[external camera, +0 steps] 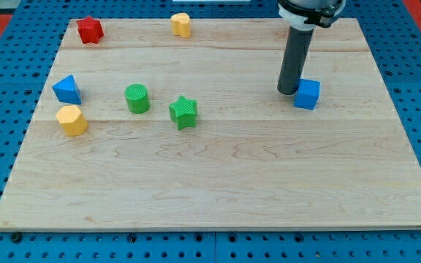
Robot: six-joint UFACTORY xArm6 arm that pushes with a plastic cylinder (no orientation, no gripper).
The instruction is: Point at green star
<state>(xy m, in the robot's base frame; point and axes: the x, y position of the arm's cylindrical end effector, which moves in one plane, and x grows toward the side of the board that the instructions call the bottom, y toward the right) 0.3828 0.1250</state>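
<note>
Step status: approach not yet made. You have no pincer on this rig, so there is no released or clenched state to report; the arm ends in a plain rod.

Tip posn: my tip (289,91) sits right of centre in the upper half of the frame, just beside the blue cube (307,94), on its left; contact cannot be confirmed.

Target posn: the green star (183,112) lies near frame centre, slightly left, well apart from the tip. The green cylinder (137,98) stands just to its left.

Next move, by judgement: slide the tip left and slightly down-frame across bare wooden board (218,183). Path looks unobstructed. Stop close to the star w/o nudging it.
</note>
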